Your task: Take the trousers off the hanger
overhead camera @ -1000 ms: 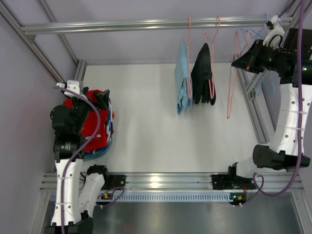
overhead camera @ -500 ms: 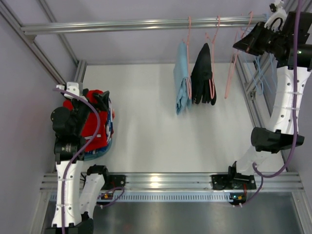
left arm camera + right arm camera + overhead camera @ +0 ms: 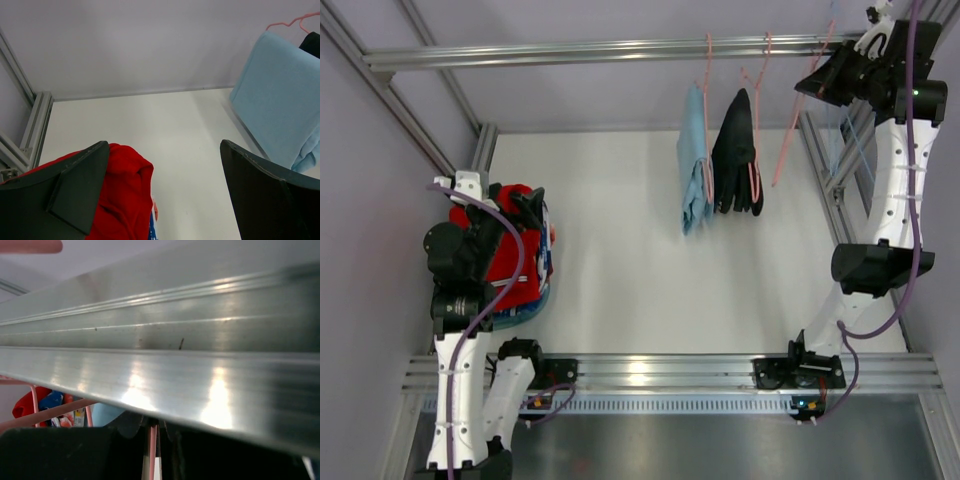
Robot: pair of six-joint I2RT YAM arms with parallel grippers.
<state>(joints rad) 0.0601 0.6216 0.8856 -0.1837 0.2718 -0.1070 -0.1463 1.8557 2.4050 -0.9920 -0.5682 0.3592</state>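
The small bright red fabric trousers (image 3: 525, 265) lie in a crumpled heap on the white table (image 3: 620, 260) at its left edge, on top of something blue that shows at the heap's near rim. The left gripper (image 3: 523, 212) hovers directly over this heap with its jaws spread wide and nothing between them. In the left wrist view the red cloth sits below and beside the left-hand finger, while the other finger hangs over bare table.

The thin pink wire hanger (image 3: 790, 145) is far across the table at the upper right, well apart from the trousers. It hangs tilted, its lower end swung towards the middle of the table, with its top up by the aluminium rail (image 3: 620, 48). The right gripper (image 3: 815, 88) is raised to that rail and closed. In the right wrist view, dark and close to the lens, a pink wire appears to be pinched between its fingers just under the rail.

Further left along the rail, a folded light blue garment (image 3: 695, 160) and a black garment (image 3: 735, 155) hang side by side on pink wire hangers of their own, between the two arms.
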